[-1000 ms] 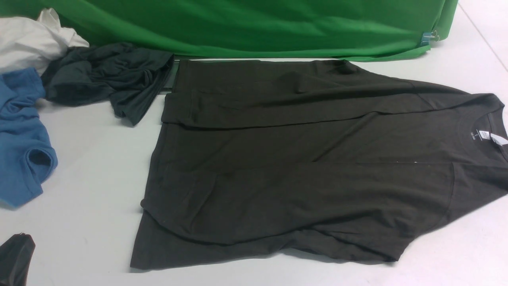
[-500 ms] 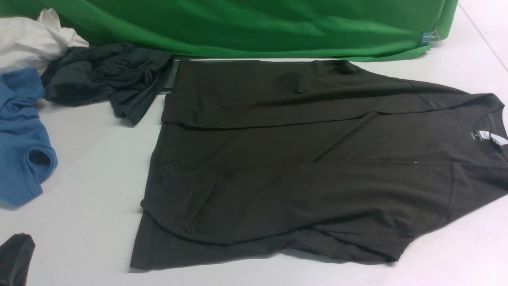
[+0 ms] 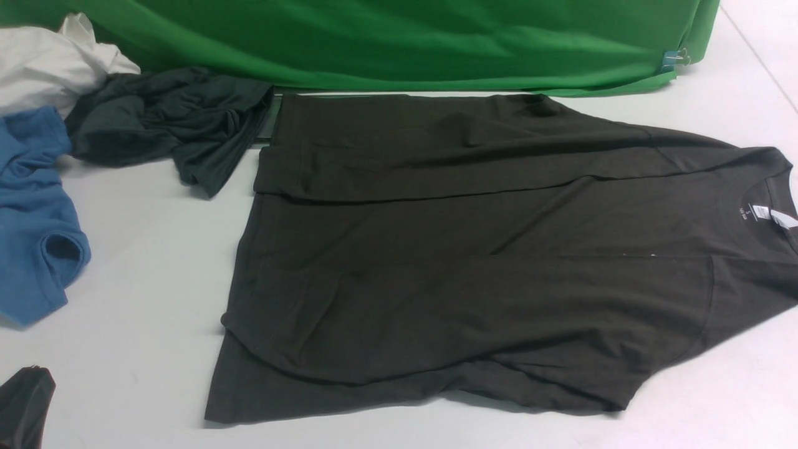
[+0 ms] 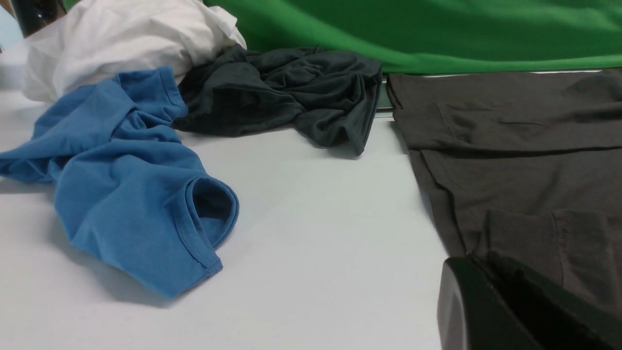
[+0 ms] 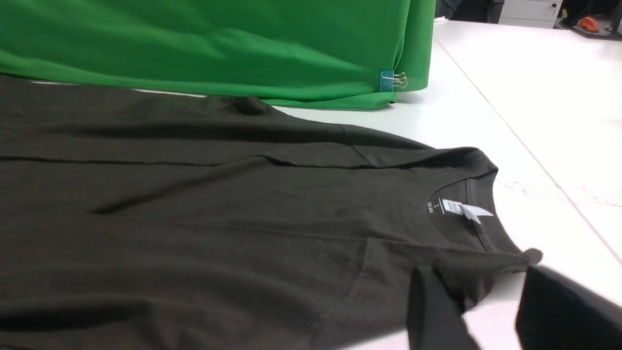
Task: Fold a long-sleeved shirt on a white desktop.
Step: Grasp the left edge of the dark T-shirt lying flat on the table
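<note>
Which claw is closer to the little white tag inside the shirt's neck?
The right claw: it is open beside the neck, near the white tag. The left claw is shut, far off past the hem end of the shirt.

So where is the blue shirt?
In the front view the blue shirt lies crumpled at the white desktop's far left, beside the charcoal-grey garment and white cloth, apart from the long-sleeved shirt.

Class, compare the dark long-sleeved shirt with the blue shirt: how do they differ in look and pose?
Colour: the long-sleeved shirt is dark olive-brown, the blue shirt bright blue. Pose: the long-sleeved shirt lies spread flat, sleeves folded across its body; the blue shirt lies crumpled. Spread: the long-sleeved shirt covers far more surface than the blue shirt. Both rest on the white desktop.
</note>
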